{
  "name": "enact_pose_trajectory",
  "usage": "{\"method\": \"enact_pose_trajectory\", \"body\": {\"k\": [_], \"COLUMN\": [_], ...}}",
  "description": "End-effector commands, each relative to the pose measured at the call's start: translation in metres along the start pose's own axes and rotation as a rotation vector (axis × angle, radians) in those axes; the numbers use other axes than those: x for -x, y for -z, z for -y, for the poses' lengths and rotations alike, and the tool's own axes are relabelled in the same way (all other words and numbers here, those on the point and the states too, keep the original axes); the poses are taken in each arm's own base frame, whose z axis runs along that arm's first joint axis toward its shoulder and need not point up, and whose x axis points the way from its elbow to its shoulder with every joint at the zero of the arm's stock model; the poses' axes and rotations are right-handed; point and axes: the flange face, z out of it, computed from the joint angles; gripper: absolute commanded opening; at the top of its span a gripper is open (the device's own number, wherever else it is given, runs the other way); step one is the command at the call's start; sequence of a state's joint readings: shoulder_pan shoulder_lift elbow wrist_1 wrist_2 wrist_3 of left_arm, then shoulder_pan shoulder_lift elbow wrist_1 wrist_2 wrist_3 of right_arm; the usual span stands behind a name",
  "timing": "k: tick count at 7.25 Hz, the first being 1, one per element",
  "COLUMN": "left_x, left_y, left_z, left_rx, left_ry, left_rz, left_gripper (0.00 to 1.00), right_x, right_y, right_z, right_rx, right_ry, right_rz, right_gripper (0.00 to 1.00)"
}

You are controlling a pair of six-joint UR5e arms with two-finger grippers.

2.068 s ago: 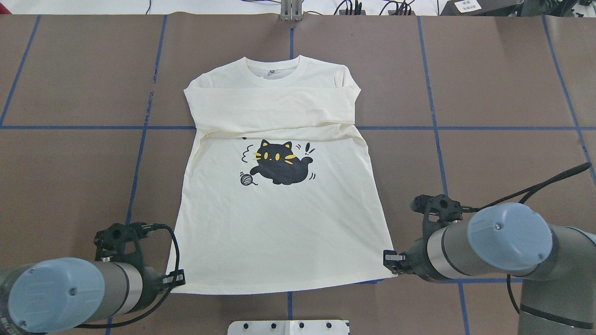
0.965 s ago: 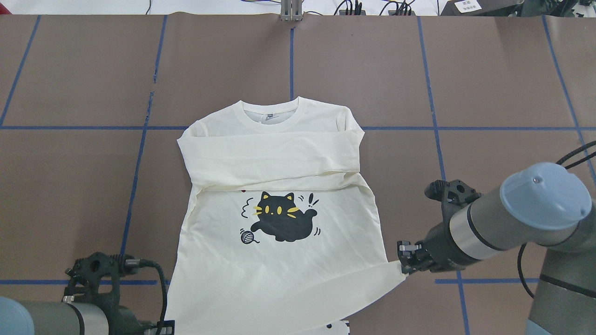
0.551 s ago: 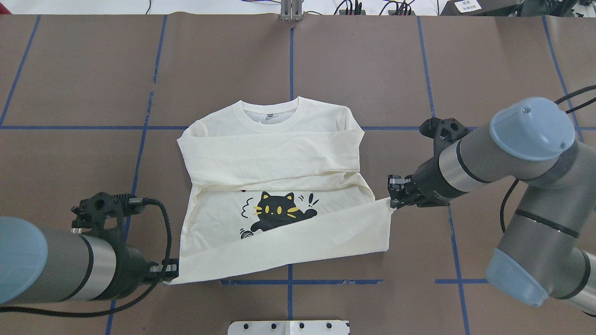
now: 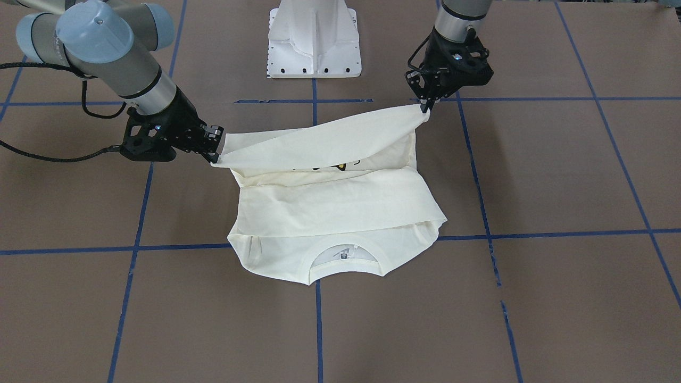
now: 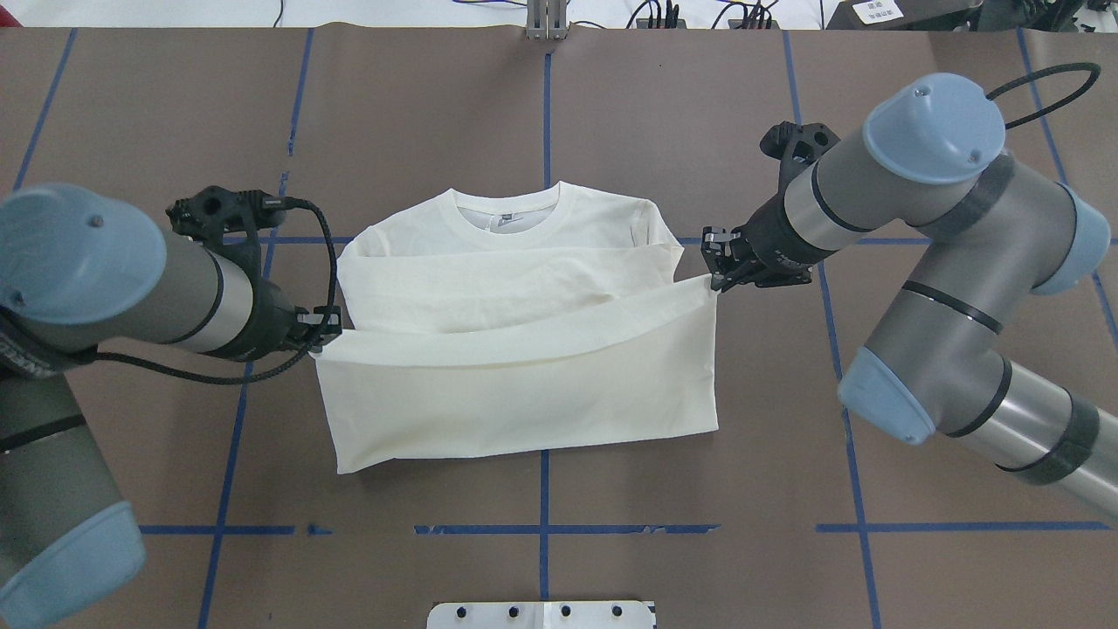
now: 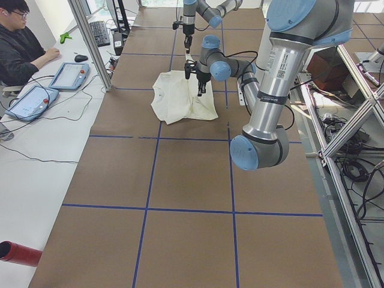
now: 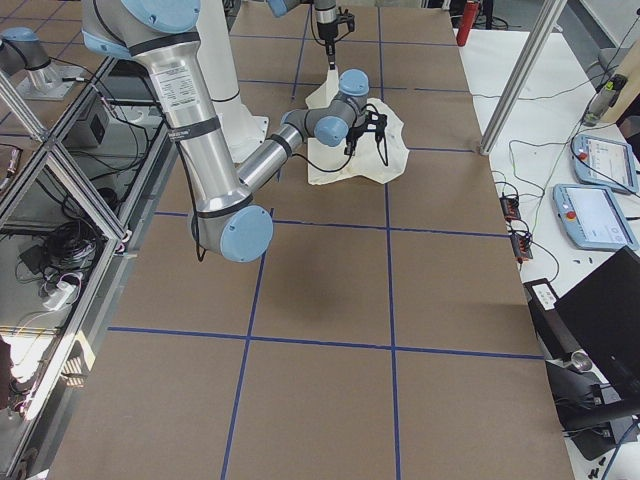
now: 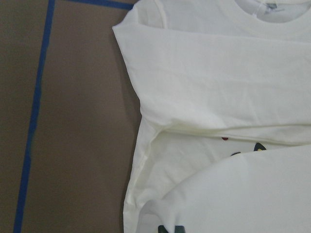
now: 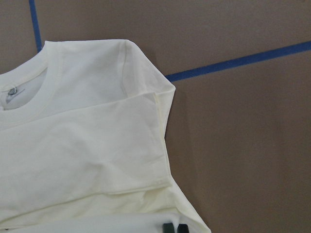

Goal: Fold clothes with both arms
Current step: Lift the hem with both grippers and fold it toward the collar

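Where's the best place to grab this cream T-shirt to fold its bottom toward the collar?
Grip the T-shirt at the two corners of its hem, each from its own outer side, as the left pincer and right pincer do. It spans straight between them, so the lower half lifts as one flap.

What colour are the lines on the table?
Blue lines on the brown table, clearest in the overhead view.
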State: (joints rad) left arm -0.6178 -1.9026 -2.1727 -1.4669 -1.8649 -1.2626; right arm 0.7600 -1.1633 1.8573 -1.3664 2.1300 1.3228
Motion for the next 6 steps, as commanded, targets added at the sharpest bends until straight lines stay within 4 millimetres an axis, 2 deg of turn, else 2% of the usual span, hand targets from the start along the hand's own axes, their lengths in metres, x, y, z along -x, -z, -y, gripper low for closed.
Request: {"method": "enact_pose_trajectory", "body": {"k": [1, 2, 3, 4, 5, 6], "left_x": [0.002, -0.005, 0.002, 0.018, 0.031, 0.042], "left_y": [-0.006, -0.039, -0.082, -0.108, -0.127, -0.146], "left_z": [0.062, 0.088, 0.106, 0.126, 0.14, 0.147], "left_rx": [-0.031, -0.042, -0.054, -0.071, -0.08, -0.08], "left_ry": [-0.011, -0.002, -0.009, 0.005, 0.016, 0.021], "left_rz": [0.024, 0.033, 0.015, 0.014, 0.021, 0.028], "left_gripper": [0.0, 0.0, 0.0, 0.0, 0.0, 0.0], "right_x": [0.014, 0.027, 0.031, 0.021, 0.015, 0.02], "right_y": [-0.004, -0.025, -0.051, -0.079, -0.093, -0.101], "right_z": [0.044, 0.07, 0.091, 0.108, 0.117, 0.125], "right_rx": [-0.037, -0.04, -0.056, -0.063, -0.076, -0.084], "right_ry": [-0.033, -0.045, -0.029, -0.025, -0.027, -0.034], "right_rz": [-0.014, -0.027, -0.001, 0.004, -0.004, -0.018], "right_gripper": [0.0, 0.0, 0.0, 0.0, 0.0, 0.0]}}
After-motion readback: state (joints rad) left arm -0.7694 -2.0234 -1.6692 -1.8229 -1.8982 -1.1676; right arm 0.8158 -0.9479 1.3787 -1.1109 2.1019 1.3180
